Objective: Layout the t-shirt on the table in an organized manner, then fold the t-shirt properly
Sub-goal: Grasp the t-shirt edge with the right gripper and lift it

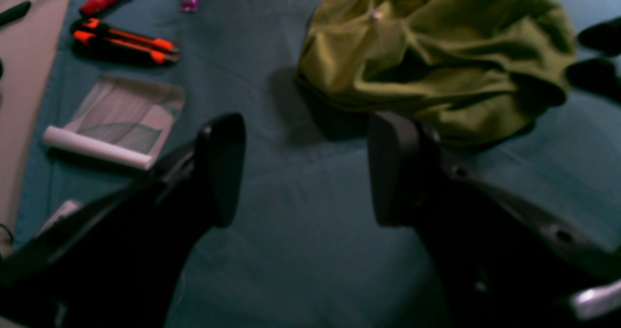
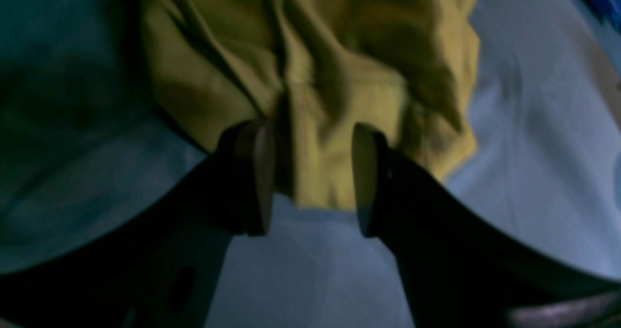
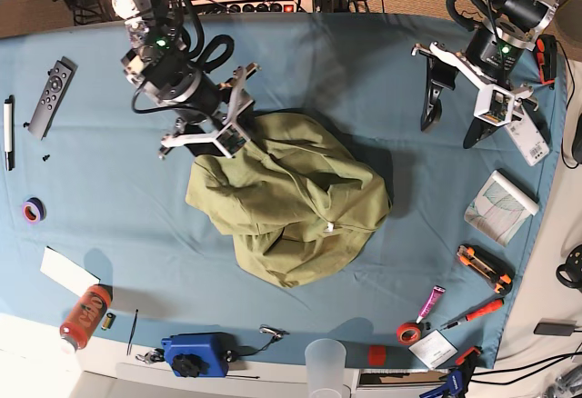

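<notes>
Lying bunched at the base view's centre, the t-shirt (image 3: 291, 200) needs spreading. Right gripper (image 2: 310, 177) gapes well above the t-shirt, gripping nothing; left gripper (image 1: 305, 168) waits wide and empty, upper right

Plain olive-green t-shirt (image 3: 291, 200) with white tag; light-blue table (image 3: 91, 171); black tools.
</notes>
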### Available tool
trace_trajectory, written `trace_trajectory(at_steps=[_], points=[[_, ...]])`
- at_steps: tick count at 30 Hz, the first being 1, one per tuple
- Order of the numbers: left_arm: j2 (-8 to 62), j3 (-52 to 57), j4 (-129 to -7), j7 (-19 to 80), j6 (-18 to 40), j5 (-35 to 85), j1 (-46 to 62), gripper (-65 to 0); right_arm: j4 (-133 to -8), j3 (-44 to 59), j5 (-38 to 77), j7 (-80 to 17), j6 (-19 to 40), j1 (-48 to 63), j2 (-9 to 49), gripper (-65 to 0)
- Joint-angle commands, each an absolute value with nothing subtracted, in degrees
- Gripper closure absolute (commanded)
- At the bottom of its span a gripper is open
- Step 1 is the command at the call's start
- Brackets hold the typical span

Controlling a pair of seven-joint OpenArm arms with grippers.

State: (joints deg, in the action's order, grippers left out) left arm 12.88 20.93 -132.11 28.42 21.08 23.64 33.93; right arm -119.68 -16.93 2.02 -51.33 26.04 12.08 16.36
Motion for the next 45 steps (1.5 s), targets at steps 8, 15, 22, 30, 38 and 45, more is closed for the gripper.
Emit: trace_trajectory(at_steps=[8,15,22,30,38,45], points=[[13.15,21.12,-132.99,27.03,21.08,24.25,34.13,-39.7,-111.15,-25.91,-9.87,-48.75,18.85,7.20,16.69,-26.2],[13.15,21.12,-132.99,27.00,21.06,24.25,34.13,-39.7,-110.87,-28.49,-13.98,-48.88,15.14,4.75,16.69,-26.1],[13.15,21.12,-132.99,27.00,21.06,24.25,34.13,-39.7,-110.87,-28.40,-16.67,-49.06,12.62,4.67,16.69,-22.3],[13.15,21.12,-132.99,27.00,21.06,24.25,34.11,-39.7,-110.89,-28.40,-21.19,-49.17,7.64,4.58,16.69,0.0],[13.17,21.12,-132.99,27.00,21.06,24.23,34.11,-39.7,-116.77,-28.40,-22.00,-50.74,6.15,4.75,16.69,0.0],[13.21,21.12,-132.99,26.94,21.08,24.25,33.95,-39.7,-127.35,-28.40,-18.94,-53.10,7.07,10.31,16.71,0.0]])
